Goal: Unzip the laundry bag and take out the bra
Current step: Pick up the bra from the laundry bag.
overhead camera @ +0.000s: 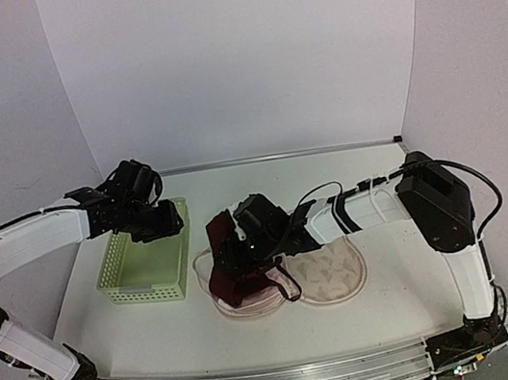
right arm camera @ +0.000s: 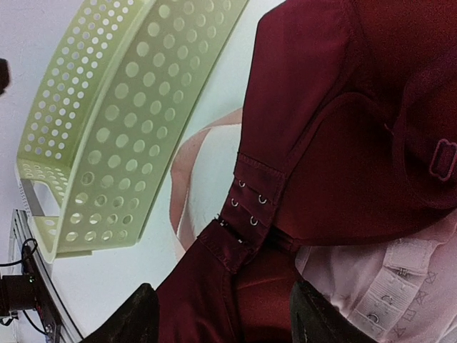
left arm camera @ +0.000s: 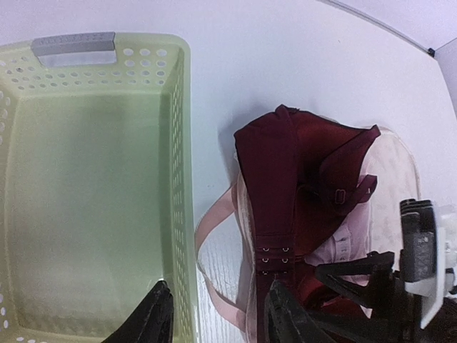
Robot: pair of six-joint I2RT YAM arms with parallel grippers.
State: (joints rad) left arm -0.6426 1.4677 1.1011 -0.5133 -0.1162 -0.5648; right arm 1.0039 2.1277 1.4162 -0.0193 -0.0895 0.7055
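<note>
You are going for the bra [overhead camera: 234, 276] on the unzipped laundry bag [overhead camera: 332, 274].
Your right tool [right arm camera: 223, 314] is straddling it, fingers apart; next, close and lift clear. Your left tool [left arm camera: 218, 311] is idling apart.

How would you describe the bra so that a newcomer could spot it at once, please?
On the white table, right of the light-green basket, lies the open cream laundry bag. The bra is heaped on its left lobe: the only dark maroon thing there, with a hook-and-eye band.
</note>
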